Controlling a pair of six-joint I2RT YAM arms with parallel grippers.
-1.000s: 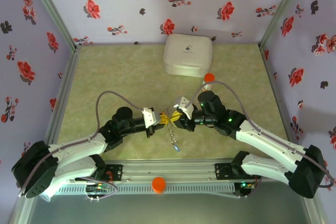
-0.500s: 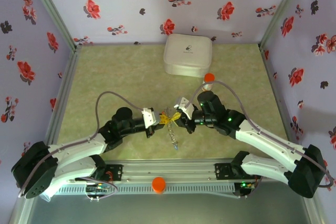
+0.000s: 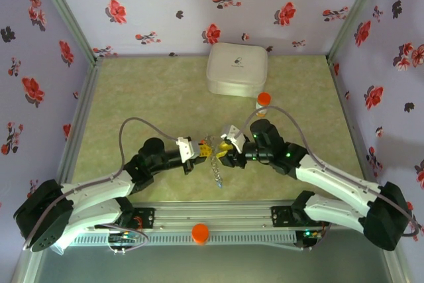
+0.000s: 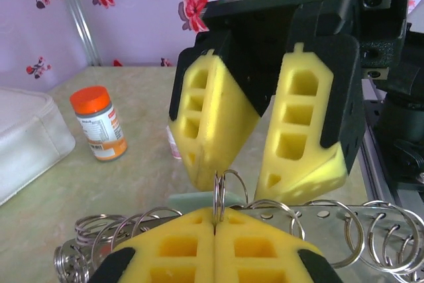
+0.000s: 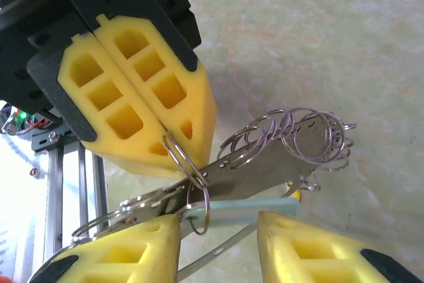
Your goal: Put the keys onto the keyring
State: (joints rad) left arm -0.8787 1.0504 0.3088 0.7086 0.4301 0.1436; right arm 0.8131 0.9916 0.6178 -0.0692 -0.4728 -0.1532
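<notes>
My left gripper (image 4: 215, 218) is shut on a thin silvery split ring, the keyring (image 4: 220, 193), which stands upright between its yellow pads. From that ring (image 5: 180, 157) hang a perforated metal strip (image 5: 265, 170) carrying several wire rings, and a pale green key tag (image 5: 252, 205) on a small loop. A yellow key (image 5: 295, 194) peeks out behind the strip. My right gripper (image 5: 217, 225) is open, its fingers on either side of the green tag without touching it. In the top view both grippers meet at mid-table, left (image 3: 199, 150) and right (image 3: 223, 152), with a chain (image 3: 217, 175) dangling below them.
A white rounded square box (image 3: 236, 69) stands at the back of the table, and an orange-capped bottle (image 3: 263, 101) stands just behind my right arm. The same bottle (image 4: 99, 124) and box (image 4: 26, 137) are at the left in the left wrist view. Flowered walls enclose the table.
My right gripper has opened after being shut on the bundle. Both grippers have stayed in nearly the same place.
</notes>
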